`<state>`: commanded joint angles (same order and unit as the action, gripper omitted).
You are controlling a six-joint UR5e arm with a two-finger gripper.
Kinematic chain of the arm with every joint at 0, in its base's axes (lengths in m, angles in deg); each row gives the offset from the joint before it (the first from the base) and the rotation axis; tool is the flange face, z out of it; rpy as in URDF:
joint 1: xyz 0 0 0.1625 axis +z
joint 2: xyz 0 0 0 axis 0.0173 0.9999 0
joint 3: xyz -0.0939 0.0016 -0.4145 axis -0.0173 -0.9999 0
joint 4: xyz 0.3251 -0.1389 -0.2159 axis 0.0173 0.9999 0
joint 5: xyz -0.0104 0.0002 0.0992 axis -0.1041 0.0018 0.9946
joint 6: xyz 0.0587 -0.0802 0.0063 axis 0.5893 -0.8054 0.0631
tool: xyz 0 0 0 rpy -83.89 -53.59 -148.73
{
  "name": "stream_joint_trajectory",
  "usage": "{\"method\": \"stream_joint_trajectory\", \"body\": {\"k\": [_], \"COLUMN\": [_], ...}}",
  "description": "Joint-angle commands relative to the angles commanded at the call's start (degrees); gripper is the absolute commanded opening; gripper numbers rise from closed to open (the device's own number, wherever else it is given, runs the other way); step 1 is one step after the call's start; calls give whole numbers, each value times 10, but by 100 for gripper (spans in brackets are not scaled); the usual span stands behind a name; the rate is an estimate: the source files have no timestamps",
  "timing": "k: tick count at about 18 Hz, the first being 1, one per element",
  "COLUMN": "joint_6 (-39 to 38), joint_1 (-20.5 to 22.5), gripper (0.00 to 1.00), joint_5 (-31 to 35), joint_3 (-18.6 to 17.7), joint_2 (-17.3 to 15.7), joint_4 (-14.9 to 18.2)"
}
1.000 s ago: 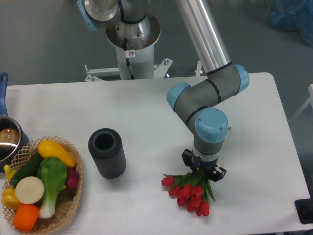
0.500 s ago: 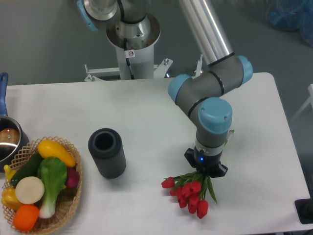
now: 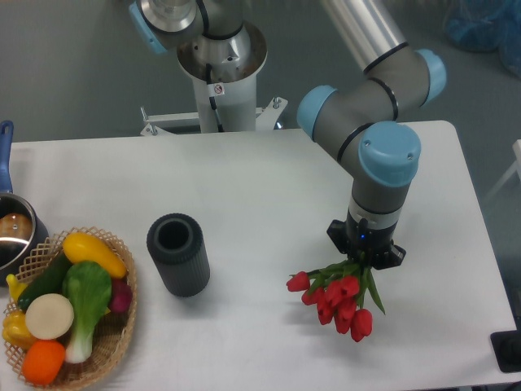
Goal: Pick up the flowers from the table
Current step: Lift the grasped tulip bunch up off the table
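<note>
Grey floor filled the far part of the scene, behind a large white rectangular tabletop with rounded corners [image 3: 244, 179] that spanned nearly the whole width. At the far edge of the table stood the robot's white pedestal base [image 3: 221, 73]. From above it a silver and grey arm with light-blue joint caps [image 3: 383, 106] reached down over the right half of the table.

The arm's black two-finger gripper [image 3: 365, 254] pointed downward, its jaws clamped on the stem end of a small bunch of red tulips with green leaves [image 3: 340, 295]. The flower heads fanned out below and to the left of the gripper, toward the near edge, with the green leaves spreading just under the fingers. Whether the blooms touched the tabletop or hung just above it could not be told from this view.

Well to the left of the flowers, a dark grey ribbed cylindrical holder [image 3: 177, 254] stood on the table with its open mouth facing up. Further left, at the near left corner, sat a woven wicker basket [image 3: 122, 326] filled with colourful toy vegetables: a yellow squash [image 3: 94, 252], a green-and-white bok choy [image 3: 85, 297], an orange fruit [image 3: 42, 361] and a pale round slice [image 3: 49, 315] among them. At the left edge, just beyond the basket, a metal pot with a blue handle [image 3: 10, 228] was partly cut off by the frame.
</note>
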<state>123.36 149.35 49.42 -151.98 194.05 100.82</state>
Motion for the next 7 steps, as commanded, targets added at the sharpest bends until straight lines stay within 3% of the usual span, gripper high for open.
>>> {"method": "stream_joint_trajectory", "body": {"k": [2, 7], "joint_6": [2, 4], "joint_1": [-1, 0], "gripper": [0, 0], "joint_5": [1, 19], "joint_3": [5, 30], "joint_2": [-8, -32], "joint_4": [15, 90]}}
